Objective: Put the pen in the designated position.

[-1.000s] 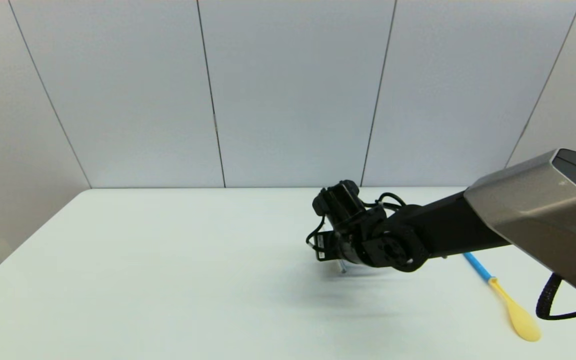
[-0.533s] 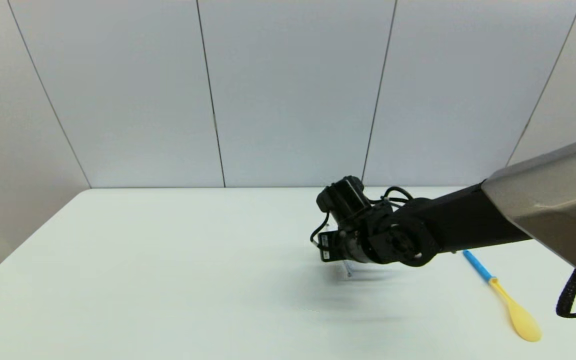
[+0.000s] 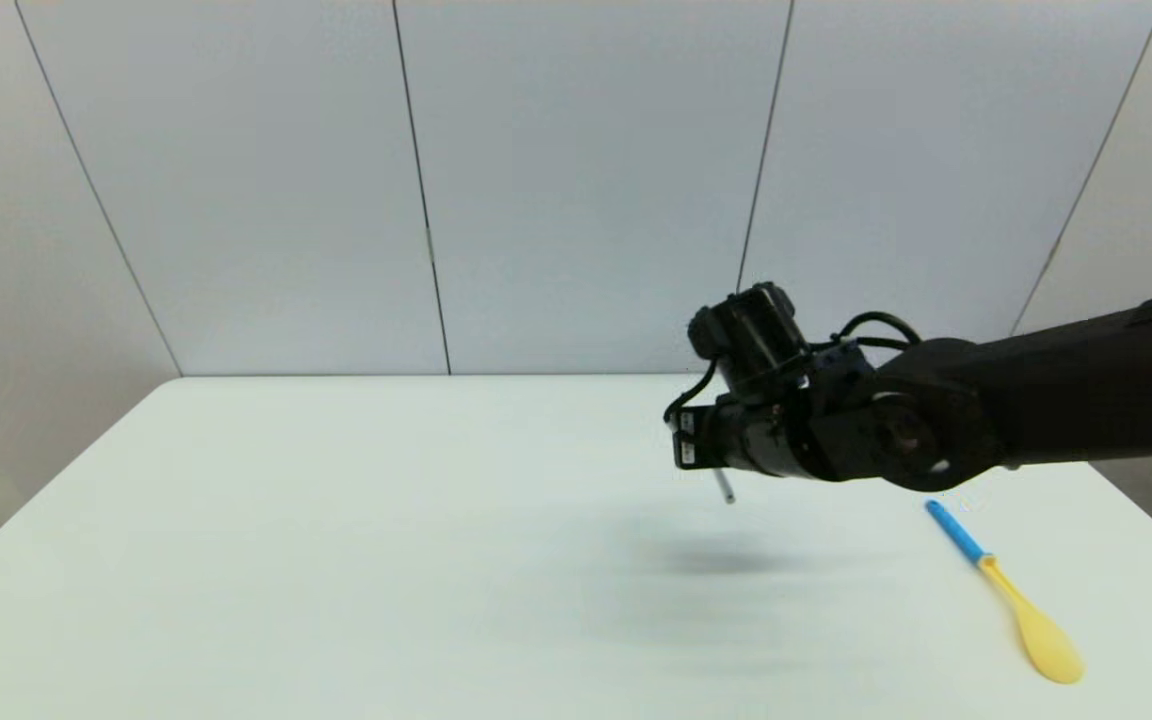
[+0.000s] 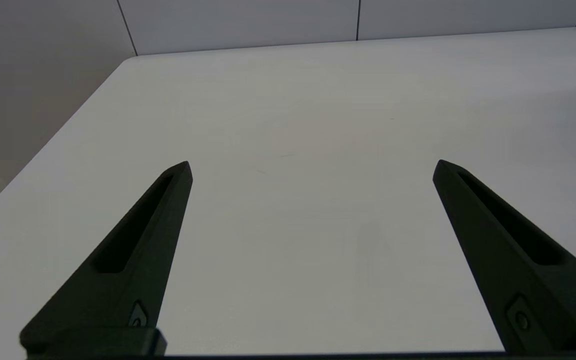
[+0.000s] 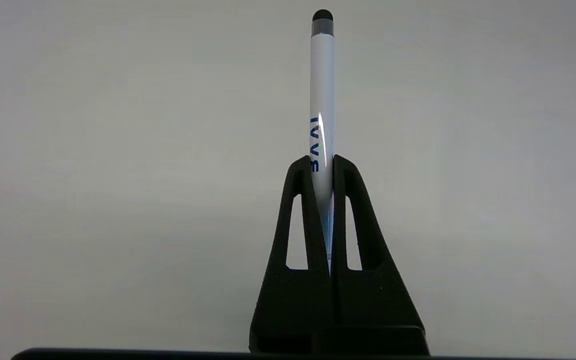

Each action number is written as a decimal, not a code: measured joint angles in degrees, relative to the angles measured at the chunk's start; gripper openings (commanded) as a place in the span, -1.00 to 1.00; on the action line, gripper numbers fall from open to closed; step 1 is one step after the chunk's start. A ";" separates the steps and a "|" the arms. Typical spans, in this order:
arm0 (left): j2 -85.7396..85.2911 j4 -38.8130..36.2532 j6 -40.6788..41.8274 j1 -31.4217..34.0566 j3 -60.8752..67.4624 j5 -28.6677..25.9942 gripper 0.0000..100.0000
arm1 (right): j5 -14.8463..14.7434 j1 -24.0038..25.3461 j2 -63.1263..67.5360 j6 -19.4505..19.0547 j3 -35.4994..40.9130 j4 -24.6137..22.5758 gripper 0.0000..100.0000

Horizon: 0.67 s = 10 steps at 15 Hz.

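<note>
The pen (image 5: 322,90) is held clear above the table (image 3: 336,560), right of centre, clamped lengthwise in the right gripper (image 5: 322,167) jaws for carrying; the left gripper (image 4: 313,167) jaws are spread, unused.

The pen (image 5: 322,90) in my right gripper (image 5: 322,162) looks like glossy white plastic, there's a bright streak down the barrel, with a matt dark tip. My fingers (image 5: 348,210) are matt black plastic, same on my left gripper (image 4: 313,167). Table (image 3: 336,560) is smooth matt white. Spoon (image 3: 1006,590) looks like smooth plastic.
</note>
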 measured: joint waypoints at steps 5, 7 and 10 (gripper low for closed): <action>0.00 0.00 0.00 0.00 0.00 0.00 1.00 | -0.04 -4.69 -5.74 -1.13 0.39 1.68 -1.00; 0.00 0.00 0.00 0.00 0.00 0.01 1.00 | -0.01 -7.19 -7.81 -2.40 1.07 2.28 -1.00; 0.00 0.00 0.00 0.00 0.00 0.00 1.00 | 0.00 -12.07 -11.56 -5.18 3.12 2.26 -1.00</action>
